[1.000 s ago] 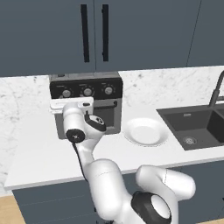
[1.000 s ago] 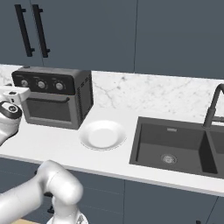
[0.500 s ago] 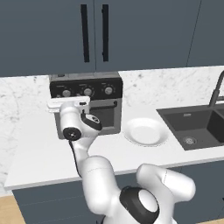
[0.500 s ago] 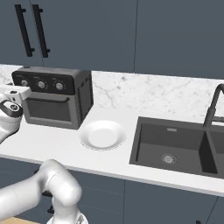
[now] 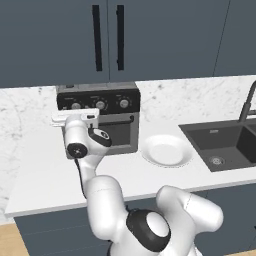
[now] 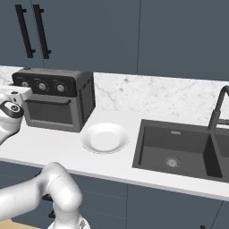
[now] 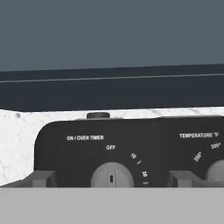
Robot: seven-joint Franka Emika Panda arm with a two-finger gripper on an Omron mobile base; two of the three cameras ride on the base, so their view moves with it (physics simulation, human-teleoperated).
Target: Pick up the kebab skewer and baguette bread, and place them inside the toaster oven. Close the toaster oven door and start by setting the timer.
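The tool [image 7: 111, 178] is level with the control panel of the toaster oven [image 5: 102, 120] and points straight at it. Its two finger tips [image 7: 43, 178] stand well apart, one on each side of the timer knob [image 7: 112, 176], with nothing held between them. Whether the tips touch the panel cannot be told. In the left base view the hand [image 5: 75, 118] sits in front of the oven's upper left corner.

The timer knob is labelled ON / OVEN TIMER, with OFF marked above it and minute figures to its right. Its pointer mark stands upright, toward OFF. A second knob [image 7: 216, 171], labelled TEMPERATURE, lies at the right edge of the hand view.

The toaster oven stands on the white marble tabletop [image 6: 129, 147], against the back wall. The toaster oven door [image 6: 47, 112] is shut and upright, with its bar handle across the top. The interior cannot be seen through the dark glass, so the position of the kebab skewer and baguette bread cannot be told.

A white plate [image 6: 104, 137] rests on the tabletop just to the right of the oven and carries nothing. Further right is a dark sink [image 6: 179, 150] with a black tap [image 6: 219, 107]. Dark cabinet doors [image 5: 107, 37] with black bar handles hang above the oven.
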